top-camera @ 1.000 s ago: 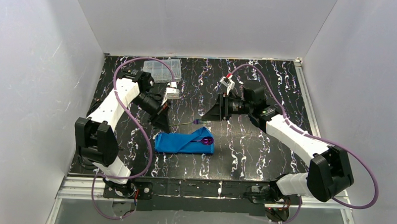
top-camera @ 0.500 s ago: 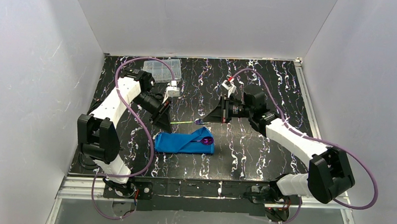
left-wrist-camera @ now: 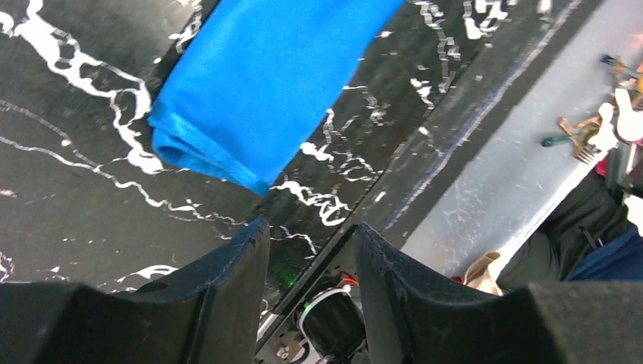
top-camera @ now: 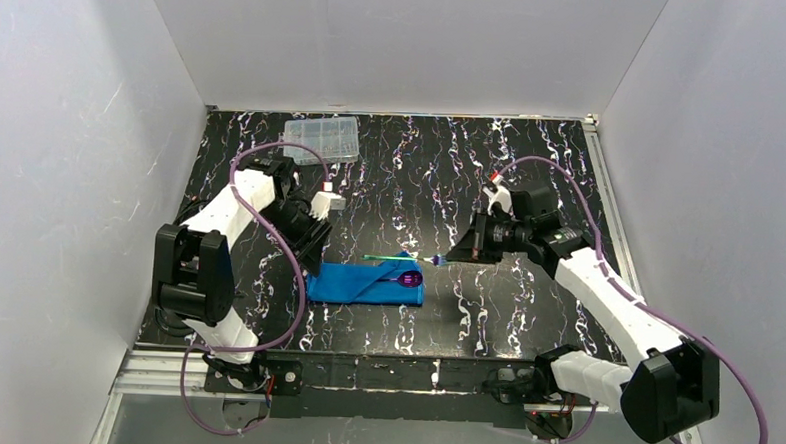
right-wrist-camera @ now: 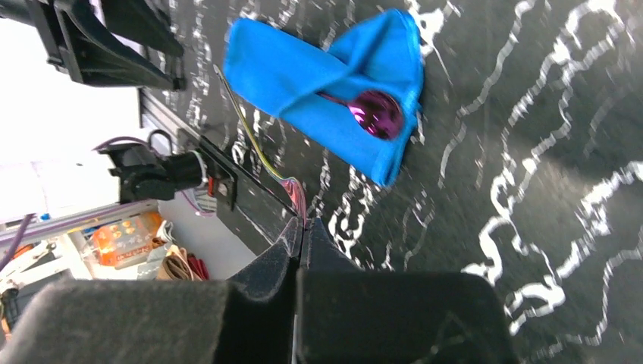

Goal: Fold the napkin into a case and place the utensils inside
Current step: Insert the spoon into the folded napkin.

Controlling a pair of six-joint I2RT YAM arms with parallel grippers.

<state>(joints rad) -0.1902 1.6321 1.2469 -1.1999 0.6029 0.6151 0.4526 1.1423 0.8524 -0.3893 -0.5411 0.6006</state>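
Note:
The napkin lies folded as a narrow blue case (top-camera: 361, 284) in the middle of the table, also in the right wrist view (right-wrist-camera: 303, 76) and the left wrist view (left-wrist-camera: 258, 76). A purple spoon (top-camera: 410, 279) pokes out of its right end, bowl showing (right-wrist-camera: 377, 114). My right gripper (top-camera: 447, 258) is shut on the pink end of a thin green-handled utensil (top-camera: 397, 259), held level just above the case. That handle runs away from the jaws (right-wrist-camera: 250, 129). My left gripper (top-camera: 313, 249) hangs open at the case's left end, nothing between its fingers (left-wrist-camera: 250, 258).
A clear plastic compartment box (top-camera: 322, 137) sits at the back left of the black marbled table (top-camera: 531, 178). White walls close in the left, back and right sides. The metal rail with the arm bases (top-camera: 392, 377) runs along the near edge.
The right gripper shut on the green-handled utensil and carried it right and nearer, over the case. The left gripper opened, let it go and drew back toward the case's left end.

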